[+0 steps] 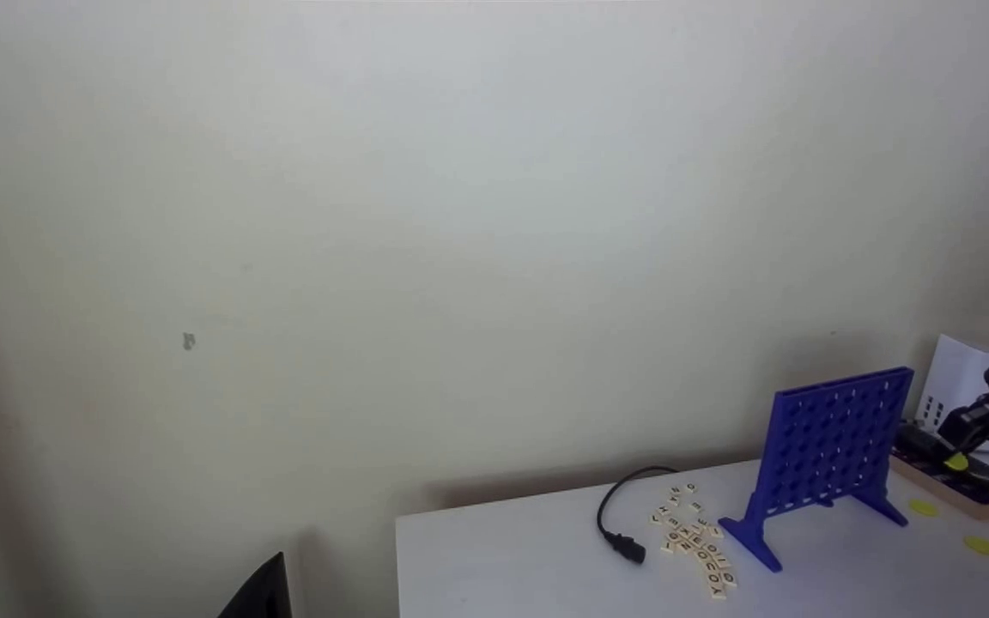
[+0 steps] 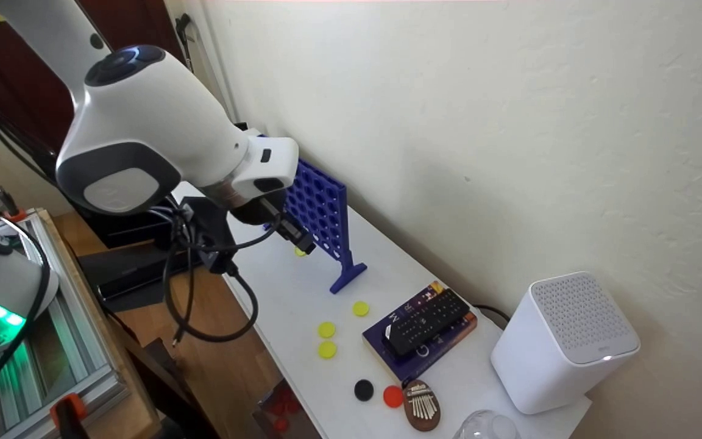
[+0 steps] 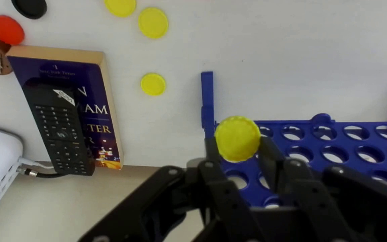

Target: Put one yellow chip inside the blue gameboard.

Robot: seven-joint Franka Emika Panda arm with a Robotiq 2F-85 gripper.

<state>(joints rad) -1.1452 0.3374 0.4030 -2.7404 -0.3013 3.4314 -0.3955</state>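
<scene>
Four yellow chips (image 3: 237,138) (one between fingers (image 3: 269,158))

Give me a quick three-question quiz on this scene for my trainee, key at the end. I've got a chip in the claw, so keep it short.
1. Multiple choice: what is the claw gripping? (a) a red chip (b) a yellow chip (c) the remote
2. True or false: the blue gameboard stands upright.
3. Counting: in the wrist view, how many loose yellow chips lie on the table?

Key: 1. b; 2. true; 3. three.
</scene>
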